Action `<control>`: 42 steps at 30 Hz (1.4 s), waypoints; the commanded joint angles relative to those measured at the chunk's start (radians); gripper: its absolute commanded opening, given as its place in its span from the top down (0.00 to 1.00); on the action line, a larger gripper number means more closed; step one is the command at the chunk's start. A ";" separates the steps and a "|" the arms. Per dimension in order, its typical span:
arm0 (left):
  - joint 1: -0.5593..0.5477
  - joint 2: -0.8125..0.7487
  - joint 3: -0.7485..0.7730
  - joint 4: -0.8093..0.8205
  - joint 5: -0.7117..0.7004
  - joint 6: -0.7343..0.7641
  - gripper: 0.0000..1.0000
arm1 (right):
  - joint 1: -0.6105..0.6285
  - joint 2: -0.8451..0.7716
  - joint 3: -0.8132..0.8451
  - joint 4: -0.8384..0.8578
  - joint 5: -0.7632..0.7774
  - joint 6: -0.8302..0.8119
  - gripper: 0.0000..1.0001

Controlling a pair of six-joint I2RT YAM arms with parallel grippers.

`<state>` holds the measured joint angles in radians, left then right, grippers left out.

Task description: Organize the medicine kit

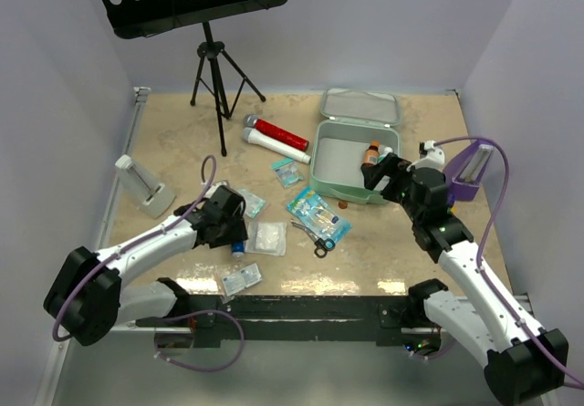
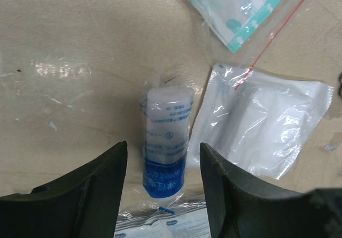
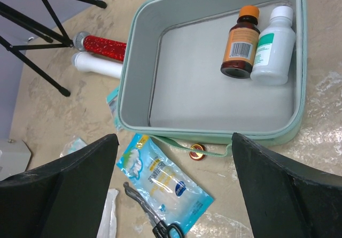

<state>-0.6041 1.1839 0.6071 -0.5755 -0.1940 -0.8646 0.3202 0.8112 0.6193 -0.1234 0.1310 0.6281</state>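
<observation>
The medicine kit (image 1: 316,164) is a mint-green box lying open at the back right, its lid (image 1: 360,105) flat behind it. Inside, by the right wall (image 3: 300,61), lie a brown bottle (image 3: 241,43) and a white bottle (image 3: 273,48). My right gripper (image 3: 175,136) hovers open over the kit's near edge with nothing between its fingers. My left gripper (image 2: 163,147) is low over the table at front left. Its fingers straddle a white roll with a blue label in clear wrap (image 2: 165,141), with a gap on each side.
A blue pouch (image 3: 163,182), scissors (image 3: 155,216) and a small round tin (image 3: 196,151) lie before the kit. A white gauze packet (image 2: 267,125) and a zip bag (image 2: 246,5) lie beside the roll. Red tube (image 1: 281,134), white tube (image 1: 274,148), tripod (image 1: 219,68), purple stand (image 1: 470,173).
</observation>
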 commanded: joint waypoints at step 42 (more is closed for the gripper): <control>0.003 -0.017 0.034 0.015 0.016 0.090 0.29 | 0.002 -0.013 -0.024 0.050 -0.045 0.005 0.08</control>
<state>-0.6041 1.1229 0.6674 -0.6201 -0.2306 -0.7662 0.3202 0.8177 0.6125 -0.1032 0.1036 0.6289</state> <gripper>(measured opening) 0.725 0.922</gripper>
